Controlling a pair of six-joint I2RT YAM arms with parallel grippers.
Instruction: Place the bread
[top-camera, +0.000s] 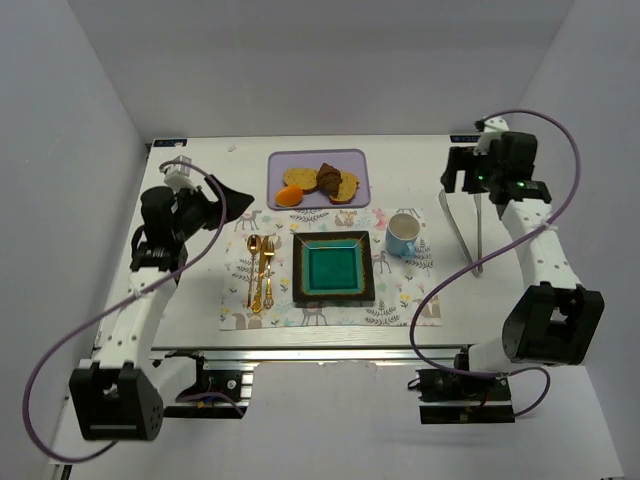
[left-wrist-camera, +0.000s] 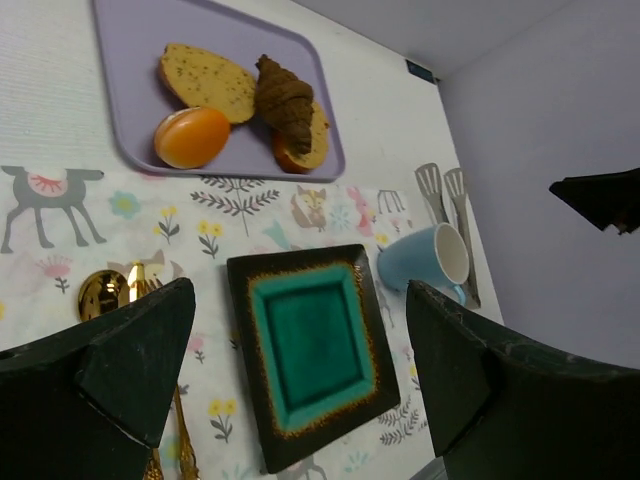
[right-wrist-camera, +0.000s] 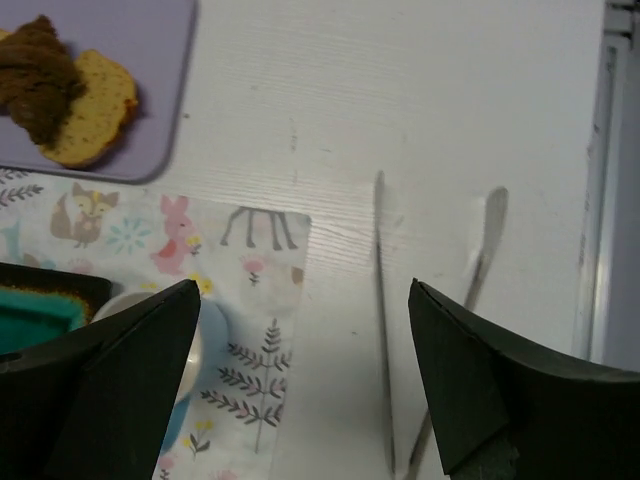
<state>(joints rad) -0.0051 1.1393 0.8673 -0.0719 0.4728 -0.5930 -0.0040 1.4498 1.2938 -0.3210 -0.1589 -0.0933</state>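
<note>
The bread lies on a purple tray (top-camera: 355, 160) at the back of the table: a dark croissant-like roll (top-camera: 328, 177) between two tan slices (top-camera: 298, 178) (top-camera: 348, 185). In the left wrist view the roll (left-wrist-camera: 284, 98) leans on one slice (left-wrist-camera: 305, 148), with the other slice (left-wrist-camera: 208, 82) to its left. My left gripper (top-camera: 228, 200) is open and empty, raised left of the tray; in its own view it (left-wrist-camera: 300, 380) hangs over the plate. My right gripper (top-camera: 458, 183) is open and empty, right of the tray, above the tongs (right-wrist-camera: 383, 300).
A round orange fruit (top-camera: 291, 197) sits on the tray's front left. A teal square plate (top-camera: 333, 268), gold cutlery (top-camera: 260, 270) and a blue mug (top-camera: 402, 235) rest on a patterned placemat (top-camera: 400, 300). Metal tongs (top-camera: 470, 225) lie right of the mat.
</note>
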